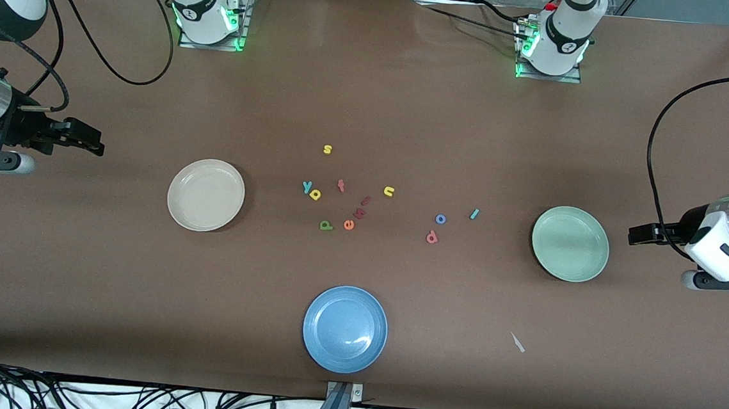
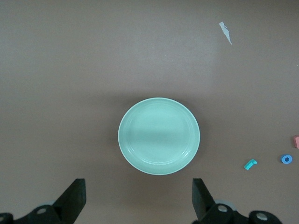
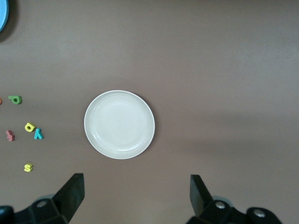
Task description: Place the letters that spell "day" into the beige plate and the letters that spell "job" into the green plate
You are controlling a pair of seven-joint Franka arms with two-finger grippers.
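Twelve letters lie mid-worktop (image 1: 76, 287), between the empty beige plate (image 1: 205, 194) and green plate (image 1: 570, 243). Both tools, left tool (image 2: 138, 198) and right tool (image 3: 135, 196), hover released; start with the plate-side letters.

Readable characters: loose foam letters only, all lying flat on the brown table (image 1: 371, 102).

- Yellow foam "s" (image 1: 327, 149): farthest from the front camera.
- Teal foam "y" (image 1: 306, 187), touching yellow foam "a" (image 1: 315, 194).
- Red foam "t" (image 1: 341, 185): just beside that pair.
- Yellow foam "n" (image 1: 389, 191).
- Two dark red foam letters (image 1: 360, 214): shapes not legible.
- Green foam "d" (image 1: 326, 225), beside orange foam "e" (image 1: 349, 224).
- Blue foam ring "o" (image 1: 440, 219).
- Thin teal foam "j" (image 1: 474, 214), near the "o".
- Pinkish-red foam "b" (image 1: 431, 237), nearer the camera than the "o".
- Round black emblems (image 1: 189, 11) on the white arm bases: too small to read.
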